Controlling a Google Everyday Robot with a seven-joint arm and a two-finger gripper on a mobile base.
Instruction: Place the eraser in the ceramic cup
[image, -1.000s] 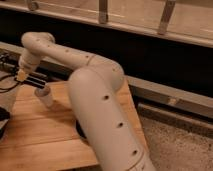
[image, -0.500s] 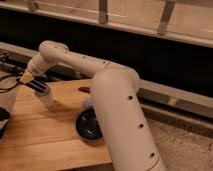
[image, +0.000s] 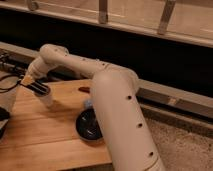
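A wooden counter (image: 45, 137) is shown from above and slightly to one side. Much of the centre and right of the view is filled by a large white robot arm (image: 120, 115). Its thick lower section rises from the bottom edge. A slimmer section is stretched up and to the left, then turned down towards the far left part of the counter.

The pincer (image: 36, 86) is carried at the end of that slimmer section and is held just above the ceramic cup (image: 48, 101), close to its rim. The pincer is closed, but whether it is clamped on anything cannot be told.

The cup, small, round and whitish, is stood upright on the counter near its far left corner. The eraser cannot be picked out with certainty. Only a dark, blackish patch is seen at the pincer's tip, just over the cup's mouth, and it cannot be told whether this is the eraser or part of the pincer.

A larger dark round bowl (image: 86, 127) is set on the counter to the right of the cup, well apart from it and partly hidden by the arm. A small red thing (image: 84, 89) is laid near the counter's far edge, between cup and arm.

Dark cables (image: 6, 64) are seen at the left edge. Behind the counter, a dark wall (image: 150, 55) is topped by upright posts (image: 103, 11), and a speckled floor (image: 187, 145) is visible at the right.
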